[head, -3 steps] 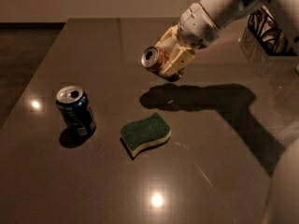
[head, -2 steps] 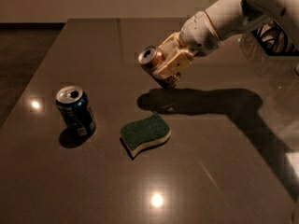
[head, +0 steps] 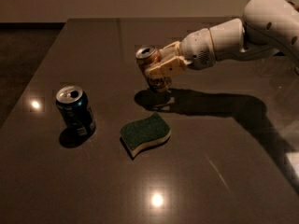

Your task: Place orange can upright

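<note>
The orange can (head: 150, 65) is near upright, silver top up and tilted slightly to the left, held just above the dark table (head: 210, 171) at its middle back. My gripper (head: 161, 68) reaches in from the right and is shut on the orange can, its cream fingers (head: 167, 67) across the can's side. The can's lower end sits over its own shadow; I cannot tell whether it touches the table.
A dark blue can (head: 75, 109) with a silver top stands upright at the left. A green sponge (head: 145, 133) lies in front of the orange can. My white arm (head: 243, 36) spans in from the right edge. The table's far edge runs along the top.
The arm has swung lower and to the left. The orange can has turned from lying sideways, top facing left, to nearly upright and has come down close to the table.
</note>
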Controlling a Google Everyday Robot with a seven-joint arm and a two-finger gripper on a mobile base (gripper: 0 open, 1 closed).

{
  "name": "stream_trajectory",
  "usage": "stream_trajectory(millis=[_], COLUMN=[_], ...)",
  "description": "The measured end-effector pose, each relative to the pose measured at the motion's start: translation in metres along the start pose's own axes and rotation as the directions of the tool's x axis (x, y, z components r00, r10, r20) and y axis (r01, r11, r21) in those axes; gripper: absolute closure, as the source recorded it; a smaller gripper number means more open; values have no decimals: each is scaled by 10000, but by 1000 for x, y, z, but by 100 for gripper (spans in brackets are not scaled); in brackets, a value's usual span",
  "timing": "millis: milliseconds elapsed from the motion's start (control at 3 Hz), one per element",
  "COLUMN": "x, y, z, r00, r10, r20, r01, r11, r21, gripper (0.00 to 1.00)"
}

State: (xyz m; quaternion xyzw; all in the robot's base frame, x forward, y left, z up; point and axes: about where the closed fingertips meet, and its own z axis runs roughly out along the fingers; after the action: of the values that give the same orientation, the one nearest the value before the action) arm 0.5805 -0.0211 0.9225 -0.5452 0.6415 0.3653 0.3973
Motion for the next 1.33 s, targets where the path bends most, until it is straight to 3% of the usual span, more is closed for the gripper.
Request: stream_trajectory(millis=[333,667,1333], x=[3,6,12], y=[-7,-10,-14], z=[6,9,13], r00=[9913,9765,9429], r10=[403,592,904], r20=[1255,2070,3204], r01=[-484,-812,-1327], r11=[9969,9917,9847], r21=[625,992,1126], gripper=[98,75,30])
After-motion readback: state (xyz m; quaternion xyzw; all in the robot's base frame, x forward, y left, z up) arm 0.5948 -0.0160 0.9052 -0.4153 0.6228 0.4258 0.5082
